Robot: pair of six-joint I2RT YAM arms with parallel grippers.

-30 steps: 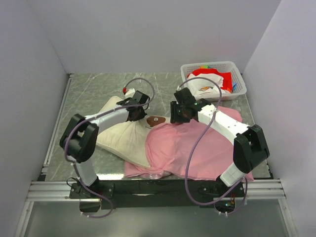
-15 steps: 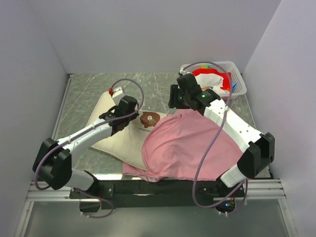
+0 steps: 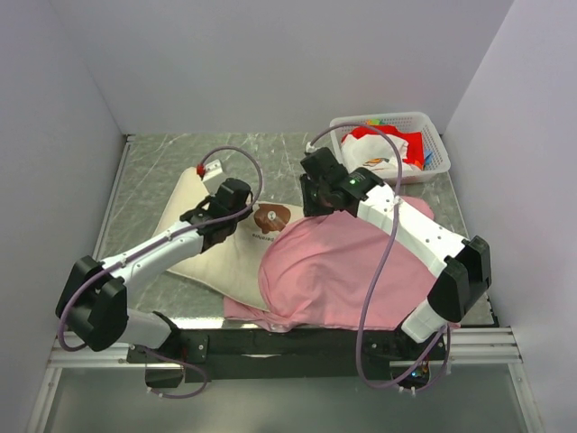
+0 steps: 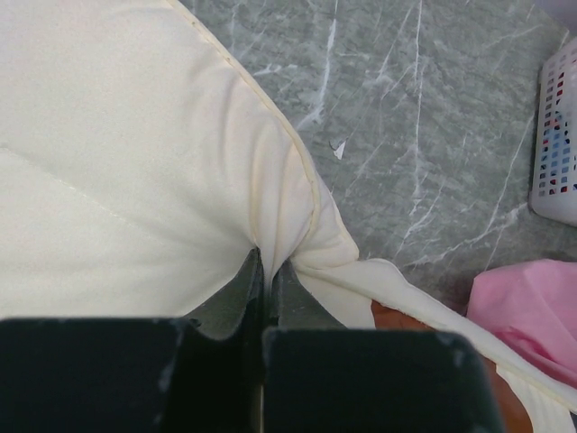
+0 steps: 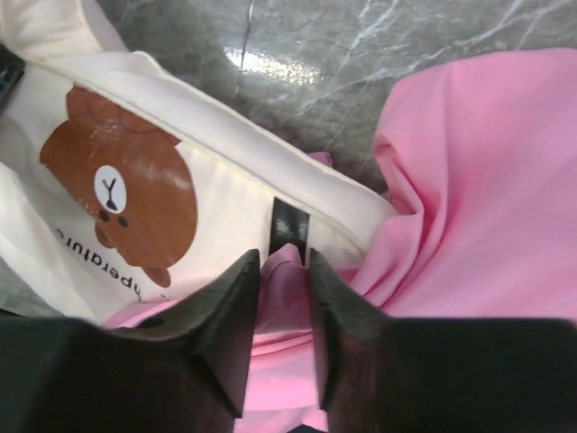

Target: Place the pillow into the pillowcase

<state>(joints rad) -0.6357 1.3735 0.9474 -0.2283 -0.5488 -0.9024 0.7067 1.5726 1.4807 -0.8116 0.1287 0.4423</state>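
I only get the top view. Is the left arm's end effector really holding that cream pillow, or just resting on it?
Observer: Holding. The left wrist view shows the left end effector shut on a fold of the pillow by its seamed edge.
Operator: And the right one?
Observer: A pink fold of the pillowcase sits between the fingers of the right end effector; clamped or not, I cannot tell.

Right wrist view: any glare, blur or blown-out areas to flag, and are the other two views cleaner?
Right wrist view: a glare patch on the table near the top; the bear print on the pillow is sharp, the near fingers dark and soft. Left wrist view: pillow nearly washed out, table veins crisp. Top external view: even light, no blur.
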